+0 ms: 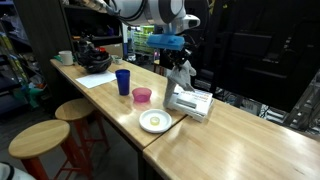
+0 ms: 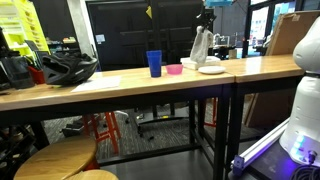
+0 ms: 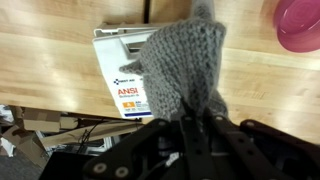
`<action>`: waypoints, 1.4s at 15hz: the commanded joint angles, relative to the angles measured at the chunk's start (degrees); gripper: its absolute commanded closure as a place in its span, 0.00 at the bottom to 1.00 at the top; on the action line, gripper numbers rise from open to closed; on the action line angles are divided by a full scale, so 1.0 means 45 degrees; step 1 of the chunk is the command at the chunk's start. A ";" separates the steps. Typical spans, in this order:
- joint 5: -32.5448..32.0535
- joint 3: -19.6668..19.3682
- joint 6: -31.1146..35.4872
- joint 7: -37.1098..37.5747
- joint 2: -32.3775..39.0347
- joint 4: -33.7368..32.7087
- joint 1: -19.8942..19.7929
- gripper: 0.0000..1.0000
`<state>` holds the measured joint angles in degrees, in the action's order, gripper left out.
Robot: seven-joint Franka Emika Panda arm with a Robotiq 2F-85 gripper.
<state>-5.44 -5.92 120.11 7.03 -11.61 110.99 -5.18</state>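
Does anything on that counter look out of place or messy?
One oddity: a grey knitted cloth dangles from the shut gripper over a white box labelled ANSI on the wooden counter. A black helmet lies near the counter's end. Nothing looks spilled or broken.

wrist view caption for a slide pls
Shut gripper holds a grey knitted cloth over a white first-aid box on the wooden table

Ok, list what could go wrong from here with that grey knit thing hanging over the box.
1. The tool seems to pinch only one end of the grey knit cloth, so it may slip free.
2. The dangling cloth could snag the white box and push it into the plate.
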 commanded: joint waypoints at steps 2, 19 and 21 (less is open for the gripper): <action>0.0634 -0.0848 -0.0385 -0.0586 -0.1150 0.0986 -0.0723 0.98; 0.1035 -0.2149 -0.0249 -0.1031 -0.0463 0.1643 -0.1767 0.91; 0.0975 -0.2106 -0.0373 -0.1033 -0.0388 0.1616 -0.1741 0.98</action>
<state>-1.03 -16.22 119.14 2.62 -13.79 118.57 -12.39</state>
